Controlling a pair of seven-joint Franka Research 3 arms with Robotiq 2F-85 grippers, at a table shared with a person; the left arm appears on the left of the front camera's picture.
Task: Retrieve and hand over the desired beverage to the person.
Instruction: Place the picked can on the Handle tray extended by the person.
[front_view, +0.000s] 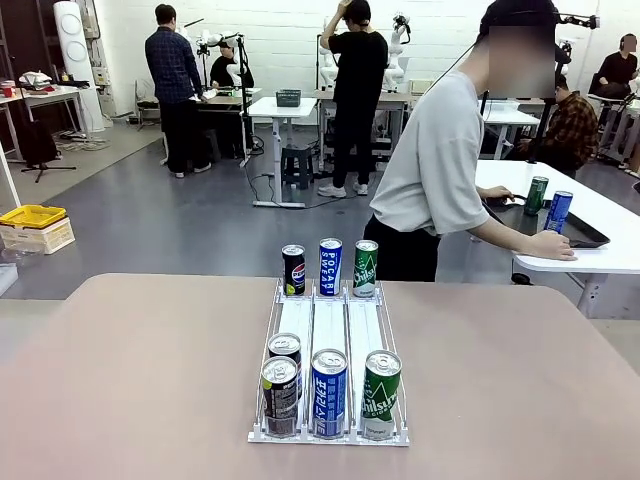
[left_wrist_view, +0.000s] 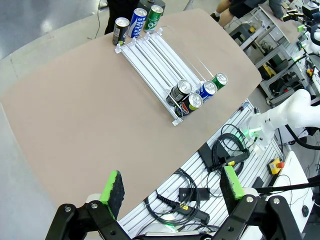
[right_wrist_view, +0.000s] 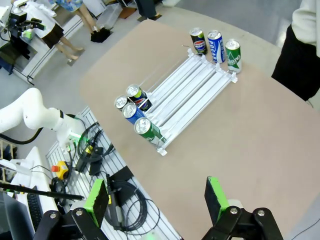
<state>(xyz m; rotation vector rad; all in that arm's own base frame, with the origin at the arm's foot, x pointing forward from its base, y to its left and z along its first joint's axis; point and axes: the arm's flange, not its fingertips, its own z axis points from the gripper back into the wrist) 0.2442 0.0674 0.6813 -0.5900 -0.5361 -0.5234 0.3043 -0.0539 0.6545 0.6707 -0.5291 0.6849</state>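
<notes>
A clear three-lane can rack (front_view: 328, 325) lies on the brown table (front_view: 130, 380). At its near end stand two dark Pepsi cans (front_view: 280, 395), a blue Pocari can (front_view: 329, 392) and a green Chilsung can (front_view: 380, 393). At its far end stand a Pepsi can (front_view: 293, 270), a Pocari can (front_view: 330, 266) and a green can (front_view: 366, 267). The person (front_view: 440, 165) in the light grey top stands beyond the far edge, turned toward a side table. My left gripper (left_wrist_view: 172, 192) and right gripper (right_wrist_view: 157, 197) hover open and empty, high over the robot-side table edge, rack (left_wrist_view: 160, 55) (right_wrist_view: 192, 87) ahead.
A white side table (front_view: 600, 215) at the right holds a green can, a blue can (front_view: 558, 210) and a black tray under the person's hands. Cables and a mounting plate (left_wrist_view: 210, 165) lie below the table's near edge. Other people work at desks far behind.
</notes>
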